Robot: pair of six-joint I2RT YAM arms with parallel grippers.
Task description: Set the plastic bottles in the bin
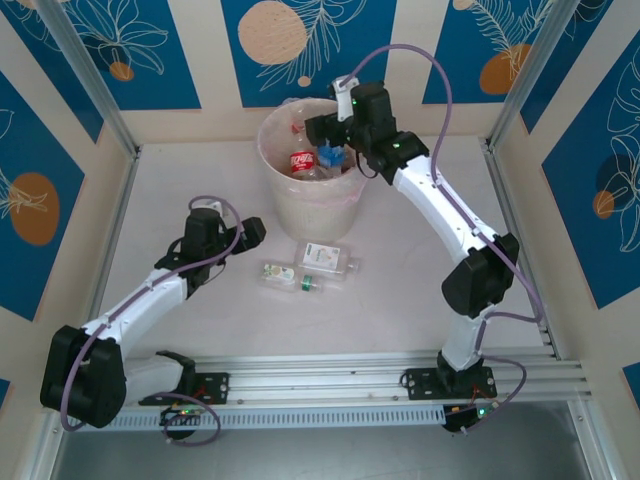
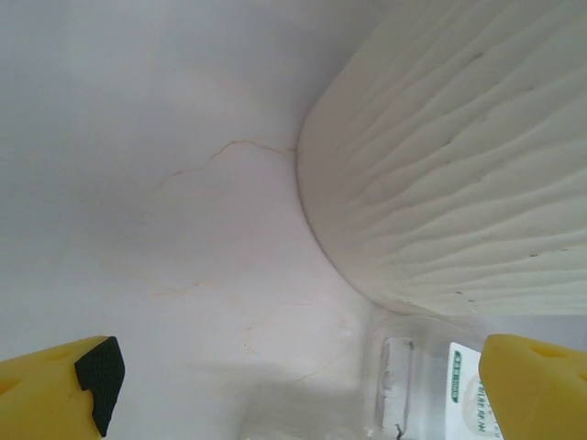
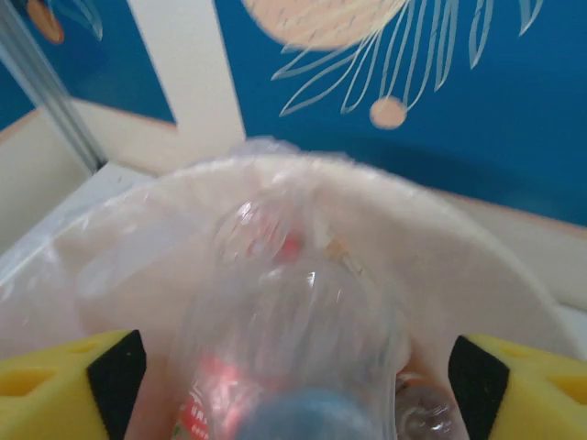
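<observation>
The bin (image 1: pixel 315 205) stands at the top middle of the top view, on the white table (image 1: pixel 200 180). It is big, round and pale. Some plastic bottles lie inside it. One with a red label (image 1: pixel 302 161) is easy to see.

The right tool (image 1: pixel 328 135) hangs over the open top of the bin, near its right side. In the right wrist view its two yellow fingers (image 3: pixel 64 390) sit in the bottom corners, far apart. Between them is a clear bottle (image 3: pixel 293 312) with a blue part. It looks blurry. There is a gap on each side of it, so the black pads do not touch it. The right tool is open and grips nothing. Around the bottle you can see the thin liner (image 3: pixel 101 257) and the far rim of the bin.

The left tool (image 1: pixel 250 233) is left of the middle of the top view, low over the table and below the bin's left side. Its fingers (image 2: pixel 96 380) are wide apart with nothing between them. In the left wrist view the ribbed side of the bin is at the upper right.

Two more bottles lie on the table below the bin. One has a white label (image 1: pixel 322 258) and one has a green cap (image 1: pixel 285 275). They are just beside each other, a little to the right of the left tool.
</observation>
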